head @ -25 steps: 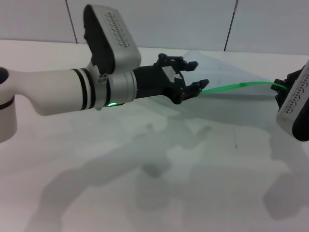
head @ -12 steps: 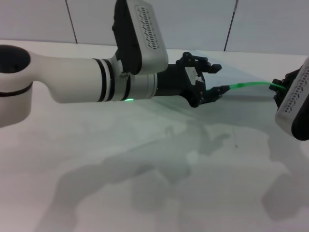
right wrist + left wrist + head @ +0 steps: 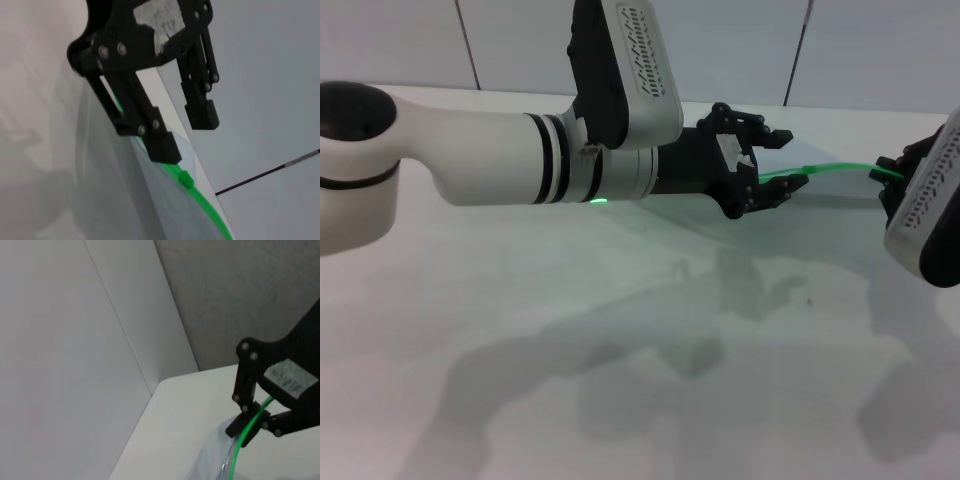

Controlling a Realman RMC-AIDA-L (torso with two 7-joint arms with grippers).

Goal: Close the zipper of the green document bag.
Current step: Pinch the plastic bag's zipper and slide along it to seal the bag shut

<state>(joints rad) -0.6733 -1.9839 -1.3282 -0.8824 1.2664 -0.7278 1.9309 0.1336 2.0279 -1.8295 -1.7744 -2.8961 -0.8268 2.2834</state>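
The white counter [image 3: 620, 380] carries the green document bag [image 3: 820, 215], lying toward two o'clock with its far edge lifted. The left tool [image 3: 775, 165] reaches across at one o'clock, fingers spread, lower finger [image 3: 782, 190] against the zipper [image 3: 835, 168]. The right tool [image 3: 892, 180], at three o'clock, pinches the zipper's end. The slider [image 3: 186, 180] sits just beyond the left tool's fingertip.

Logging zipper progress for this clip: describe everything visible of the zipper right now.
The zipper is a thin bright green plastic strip along the raised edge of the green document bag, held off the table. It runs between the left hand and the right hand, which is clamped on its end. A small green slider sits beside the left hand's finger.
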